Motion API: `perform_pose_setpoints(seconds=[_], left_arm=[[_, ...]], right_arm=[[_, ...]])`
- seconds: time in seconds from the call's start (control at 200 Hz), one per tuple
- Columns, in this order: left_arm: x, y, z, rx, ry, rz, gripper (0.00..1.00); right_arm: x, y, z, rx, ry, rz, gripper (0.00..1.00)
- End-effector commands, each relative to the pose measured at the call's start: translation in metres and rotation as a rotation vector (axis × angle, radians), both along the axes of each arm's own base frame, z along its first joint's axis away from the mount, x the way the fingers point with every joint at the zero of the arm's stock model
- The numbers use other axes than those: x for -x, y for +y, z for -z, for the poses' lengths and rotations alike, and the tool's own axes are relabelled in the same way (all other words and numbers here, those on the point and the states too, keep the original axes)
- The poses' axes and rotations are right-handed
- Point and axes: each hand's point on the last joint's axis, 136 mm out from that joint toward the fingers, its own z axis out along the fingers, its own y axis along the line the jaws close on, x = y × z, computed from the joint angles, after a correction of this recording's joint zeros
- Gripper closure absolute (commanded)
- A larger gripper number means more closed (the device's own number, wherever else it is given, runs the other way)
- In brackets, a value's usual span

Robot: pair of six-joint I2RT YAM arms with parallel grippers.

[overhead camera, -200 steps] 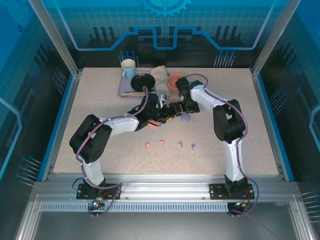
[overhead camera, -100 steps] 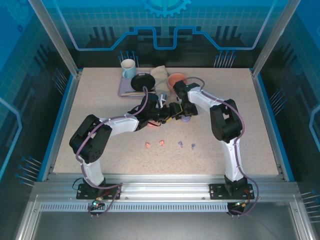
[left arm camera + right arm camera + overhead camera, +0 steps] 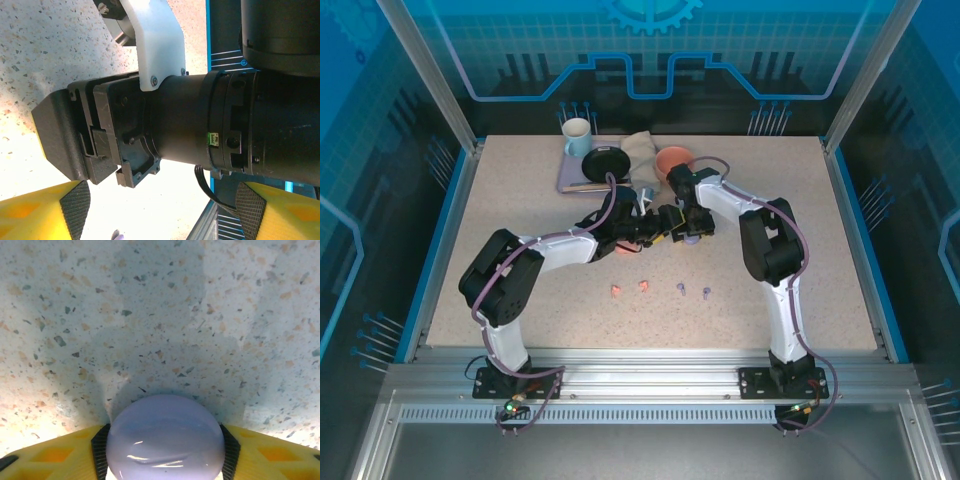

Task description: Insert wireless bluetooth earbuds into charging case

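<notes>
— Lilac-purple and coral-pink, four tiny plastic earbuds (image 3: pixel 644 286) are seen from above in a row on the speckled table (image 3: pixel 520 200), well apart from both sets of jaws.
— And the left gripper (image 3: pixel 162 210), at its wrist camera?
— Its yellow fingers (image 3: pixel 30 210) are held wide apart, released; the other arm's black wrist (image 3: pixel 200 125) is seen beyond them.
— The right gripper (image 3: pixel 165 455)?
— A glossy lilac rounded case (image 3: pixel 165 430) is clasped between its black pads (image 3: pixel 102 450), both touching.
</notes>
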Motion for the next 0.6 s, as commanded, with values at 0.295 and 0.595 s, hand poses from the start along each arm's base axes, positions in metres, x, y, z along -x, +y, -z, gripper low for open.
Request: perform_pose_setpoints(seconds=[0.295,0.595], left_arm=[[-0.002,0.004,-0.005,-0.003,-0.029,-0.011,0.21],[-0.002,0.004,-0.006,0.005,-0.03,-0.011,0.21]], right_arm=[[0.04,0.006,0.01,0.057,0.104,0.261,0.44],[0.04,-0.003,0.014,0.124,0.092,0.332,0.36]])
